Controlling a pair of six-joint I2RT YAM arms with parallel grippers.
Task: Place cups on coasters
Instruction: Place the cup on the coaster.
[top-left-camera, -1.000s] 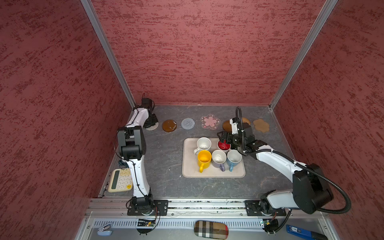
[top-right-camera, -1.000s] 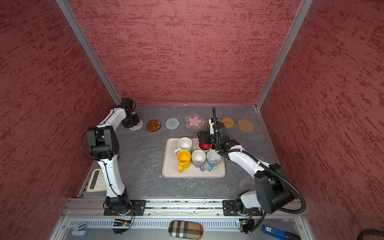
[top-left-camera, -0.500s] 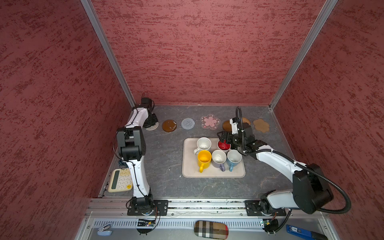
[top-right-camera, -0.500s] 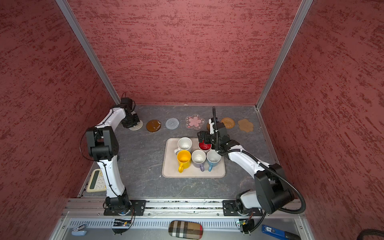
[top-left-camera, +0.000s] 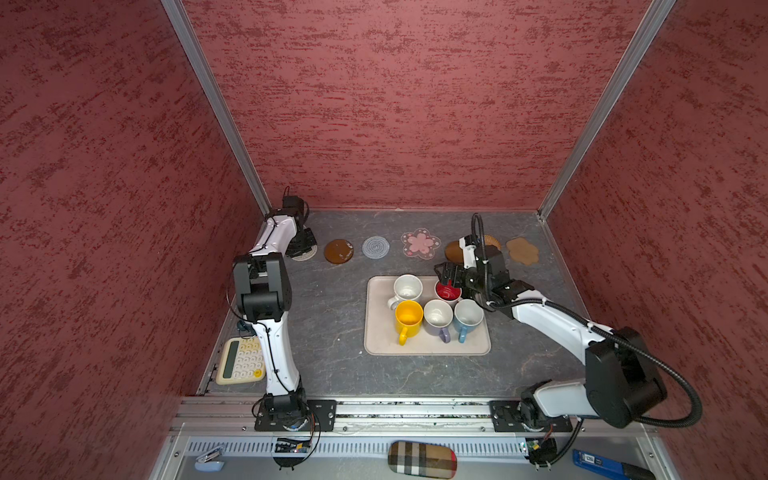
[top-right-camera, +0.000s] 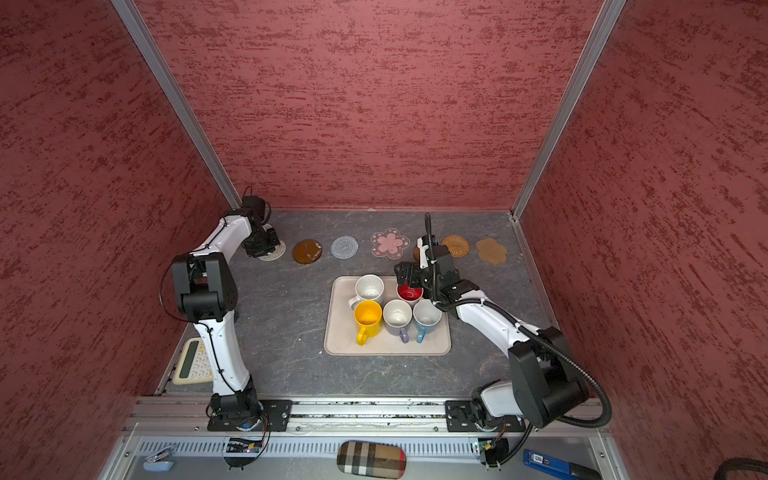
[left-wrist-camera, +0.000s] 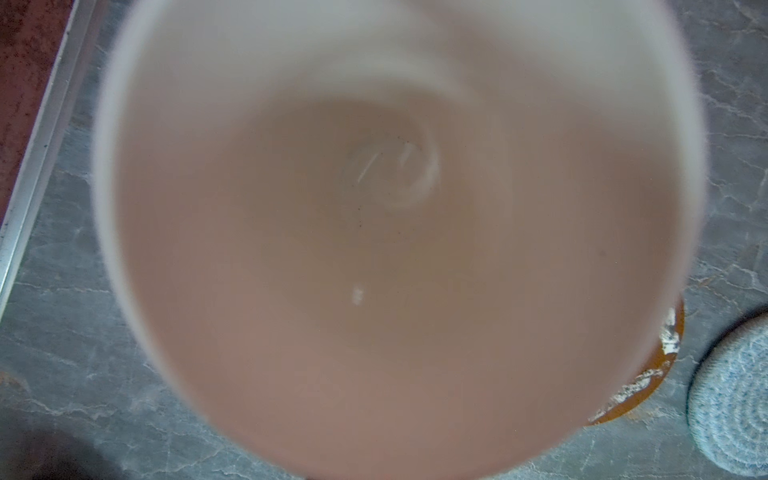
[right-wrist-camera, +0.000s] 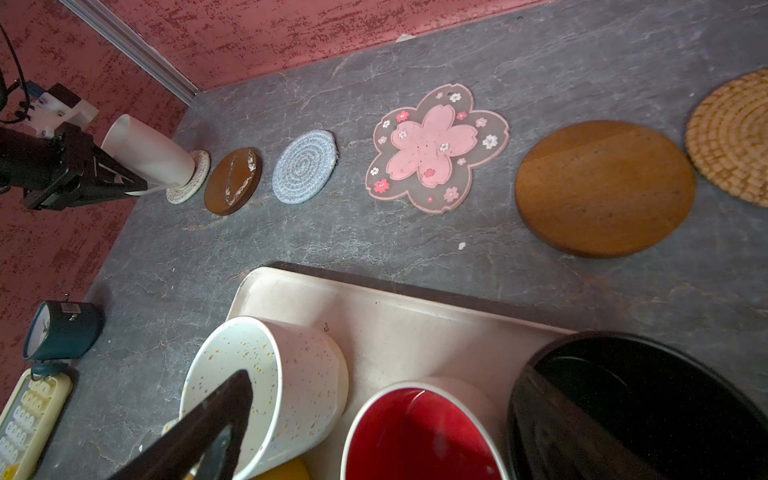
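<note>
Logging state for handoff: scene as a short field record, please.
left end effector: shut on white cup, set on beige woven coaster
right end effector: open, over red-lined mug
tray: speckled mug, red-lined mug, yellow mug, lavender mug, blue mug, black mug
bare coasters: dark brown disc, grey woven round, pink flower, light brown disc, rattan round, cork mat

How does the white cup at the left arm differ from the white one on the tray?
The plain white cup stands on the beige woven coaster; the speckled white cup sits on the tray. The plain white cup is unmarked; the speckled white cup has coloured flecks. The left end effector grips the plain white cup; nothing holds the speckled white cup. Both are white, upright, empty.
</note>
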